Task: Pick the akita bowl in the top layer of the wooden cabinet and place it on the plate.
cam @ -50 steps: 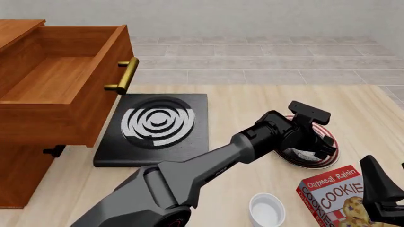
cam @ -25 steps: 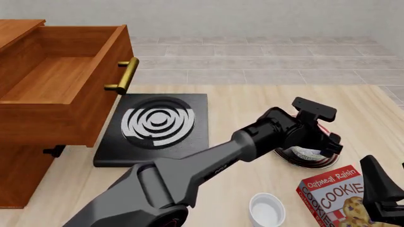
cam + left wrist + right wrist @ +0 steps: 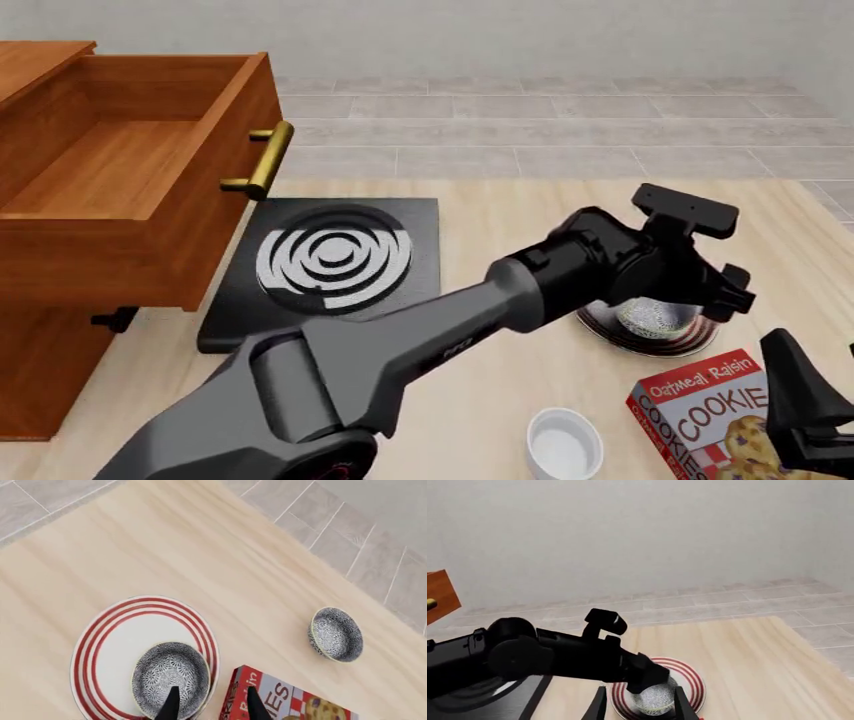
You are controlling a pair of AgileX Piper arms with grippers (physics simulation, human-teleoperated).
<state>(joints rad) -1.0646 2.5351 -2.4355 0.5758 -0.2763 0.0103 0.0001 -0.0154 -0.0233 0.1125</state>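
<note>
The akita bowl sits upright on the red-ringed plate, toward the rim nearest the cookie box. My left gripper hovers open just above it. One of its fingers is over the bowl and the other is past the bowl's rim. At the left, the wooden cabinet has its top layer pulled out and holding nothing. My right gripper is open at the near right, holding nothing.
A cookie box lies close beside the plate. A plain white cup stands at the front edge. The black stove lies between cabinet and plate. A second patterned bowl stands apart on the table.
My left gripper has risen and moved right but is still just above the bowl. The bowl has stayed on the plate. My right arm has not moved.
</note>
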